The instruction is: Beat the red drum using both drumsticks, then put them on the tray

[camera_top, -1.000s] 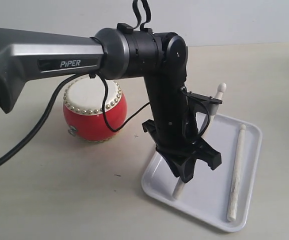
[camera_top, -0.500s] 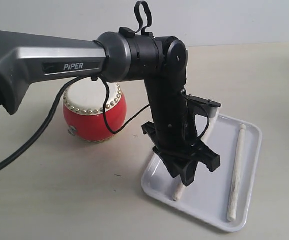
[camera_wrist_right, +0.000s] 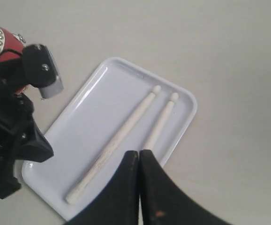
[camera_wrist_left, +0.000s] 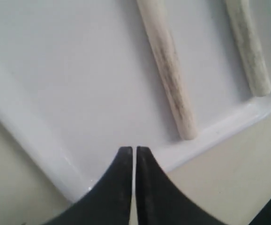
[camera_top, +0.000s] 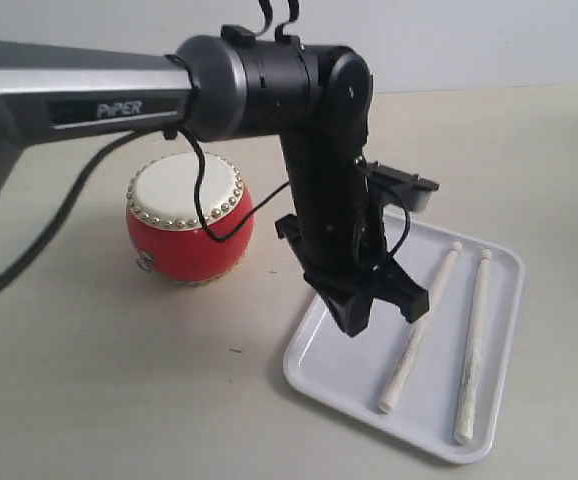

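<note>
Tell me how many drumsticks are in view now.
2. Both lie flat inside the white tray, side by side: one drumstick toward its middle, the other drumstick along the edge away from the red drum. None seems hidden.

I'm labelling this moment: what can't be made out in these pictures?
- Glossy red barrel drum: right wrist view, mostly cut by the edge and hidden by the left arm.
- Slim pale wooden drumsticks: left wrist view, tips cut off by the edge.
- Right gripper: absent from the exterior view.
</note>
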